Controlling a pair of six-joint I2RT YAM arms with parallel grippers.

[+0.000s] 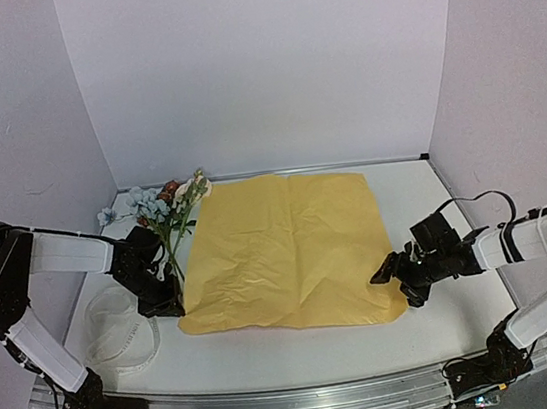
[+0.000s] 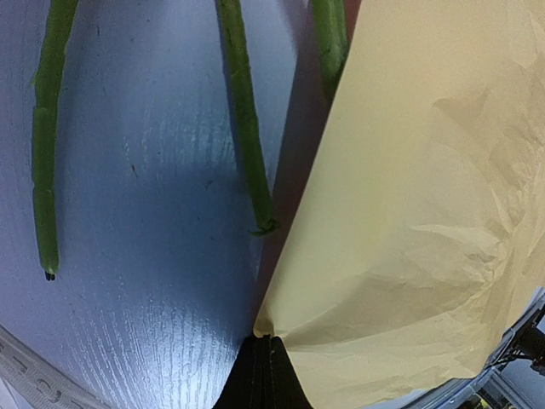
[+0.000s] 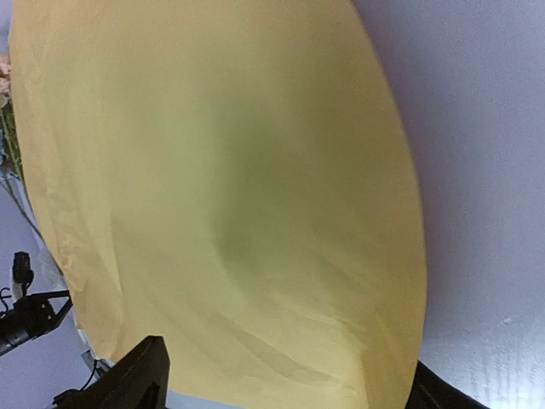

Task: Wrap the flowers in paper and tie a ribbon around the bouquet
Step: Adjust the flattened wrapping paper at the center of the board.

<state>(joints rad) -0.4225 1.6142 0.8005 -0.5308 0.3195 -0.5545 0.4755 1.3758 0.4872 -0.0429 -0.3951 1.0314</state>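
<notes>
Top external: left claw [image 1: 164,304] pinched shut on paper [image 1: 290,253], near-left corner; right claw [image 1: 395,284] wide, straddling near-right corner; best close squarely, lift evenly.

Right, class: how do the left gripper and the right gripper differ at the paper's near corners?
The left gripper is shut, seemingly pinching the paper at its near-left corner; the right gripper has its jaws apart around the near-right corner. The flowers lie beside the left gripper, none by the right gripper. Both sit low at the paper's near edge.
</notes>
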